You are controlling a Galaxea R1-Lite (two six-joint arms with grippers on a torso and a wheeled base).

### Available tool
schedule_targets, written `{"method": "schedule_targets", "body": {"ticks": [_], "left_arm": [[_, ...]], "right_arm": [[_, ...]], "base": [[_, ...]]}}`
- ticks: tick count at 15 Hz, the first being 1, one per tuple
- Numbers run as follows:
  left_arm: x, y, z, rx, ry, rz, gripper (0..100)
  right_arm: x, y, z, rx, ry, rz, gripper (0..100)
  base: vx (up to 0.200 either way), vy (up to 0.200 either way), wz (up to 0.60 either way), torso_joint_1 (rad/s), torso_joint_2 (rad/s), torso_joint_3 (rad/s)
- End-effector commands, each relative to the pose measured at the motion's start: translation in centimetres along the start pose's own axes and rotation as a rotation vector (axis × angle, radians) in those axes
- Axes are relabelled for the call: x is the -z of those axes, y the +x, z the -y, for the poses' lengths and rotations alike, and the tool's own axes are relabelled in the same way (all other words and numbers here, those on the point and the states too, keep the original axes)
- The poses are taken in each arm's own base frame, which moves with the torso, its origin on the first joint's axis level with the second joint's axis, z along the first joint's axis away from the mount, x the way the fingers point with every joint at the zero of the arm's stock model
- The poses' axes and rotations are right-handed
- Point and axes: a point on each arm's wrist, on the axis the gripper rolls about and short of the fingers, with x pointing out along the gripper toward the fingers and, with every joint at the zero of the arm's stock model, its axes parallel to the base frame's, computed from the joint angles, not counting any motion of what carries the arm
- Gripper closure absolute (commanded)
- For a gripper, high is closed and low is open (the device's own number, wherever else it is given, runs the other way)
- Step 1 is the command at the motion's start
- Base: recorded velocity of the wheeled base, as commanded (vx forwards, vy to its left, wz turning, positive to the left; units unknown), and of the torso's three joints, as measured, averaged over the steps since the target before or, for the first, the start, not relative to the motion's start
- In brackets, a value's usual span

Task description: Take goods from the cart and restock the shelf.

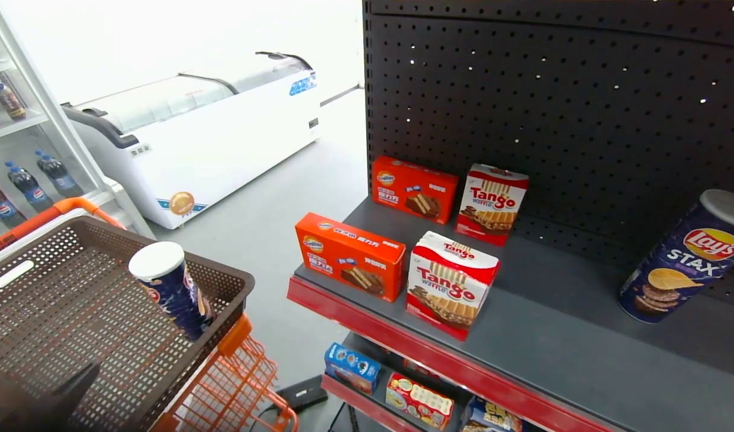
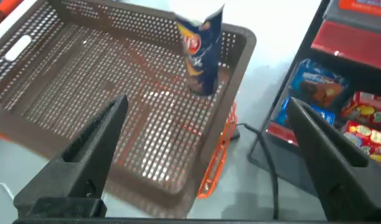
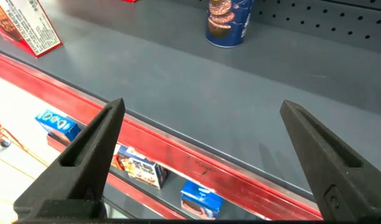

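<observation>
One item is left in the cart, as far as you can see. Your left pincer point(image 2: 206, 104), spread wide and holding nothing, hangs over the brown perforated plastic basket point(image 2: 84, 81). Beyond it, at the basket's far corner, a blue cylindrical chip can with a white lid point(image 2: 202, 50) stands upright.

Your right pincer point(image 3: 203, 107), likewise released and empty, hovers over the front of the grey metal shelf with a red edge point(image 3: 253, 87). Well beyond it, near the black pegboard back point(image 1: 583, 120), a matching blue chip can point(image 3: 228, 22) is already stocked. I'd judge the job partly done, with that one cart can to fetch.

Your head view lays out the whole row further along the shelf: two orange flat cartons point(image 1: 350, 255) and two red-and-white wafer boxes point(image 1: 451, 283). The right wrist view catches just one box corner there, while the left wrist view gives you the basket floor close up.
</observation>
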Motion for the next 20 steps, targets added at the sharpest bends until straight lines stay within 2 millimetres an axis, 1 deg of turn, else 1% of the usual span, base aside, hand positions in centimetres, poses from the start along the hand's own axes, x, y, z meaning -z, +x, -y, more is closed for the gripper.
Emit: {"method": "schedule_targets", "body": {"ticks": [1,2,3,4,9,11,13,15,18,20], "left_arm": [[0.7,7.5,0.9,0.018,-0.003,-0.125,0],[0.8,9.0,0.8,0.001,-0.008,-0.113,0],[1.2,11.2,0.7,-0.052,-0.011,-0.108,0],[1.6,12.6,0.8,-0.094,-0.010,-0.106,0],[3.3,17.5,1.4,-0.106,-0.016,-0.069,0],[4.0,18.6,1.5,-0.108,-0.018,-0.058,0],[4.6,20.2,1.8,-0.110,-0.023,-0.008,0],[5.2,21.2,1.6,-0.124,-0.025,-0.005,0],[5.4,22.5,1.7,-0.139,-0.031,0.030,0],[5.4,23.9,1.8,-0.156,-0.036,0.059,0]], "right_arm": [[0.0,0.0,0.0,0.000,0.000,-0.001,0],[0.0,0.0,0.0,0.000,0.000,-0.001,0],[0.0,0.0,0.0,0.000,0.000,-0.001,0],[0.0,0.0,0.0,0.000,0.000,-0.001,0],[0.0,0.0,0.0,0.000,0.000,-0.001,0],[0.0,0.0,0.0,0.000,0.000,-0.001,0],[0.0,0.0,0.0,0.000,0.000,0.001,0],[0.0,0.0,0.0,0.000,0.000,-0.001,0],[0.0,0.0,0.0,0.000,0.000,-0.001,0],[0.0,0.0,0.0,0.000,0.000,-0.001,0]], "base": [[0.000,0.000,0.00,0.000,0.00,0.000],[0.000,0.000,0.00,0.000,0.00,0.000],[0.000,0.000,0.00,0.000,0.00,0.000],[0.000,0.000,0.00,0.000,0.00,0.000],[0.000,0.000,0.00,0.000,0.00,0.000],[0.000,0.000,0.00,0.000,0.00,0.000],[0.000,0.000,0.00,0.000,0.00,0.000],[0.000,0.000,0.00,0.000,0.00,0.000],[0.000,0.000,0.00,0.000,0.00,0.000],[0.000,0.000,0.00,0.000,0.00,0.000]]}}
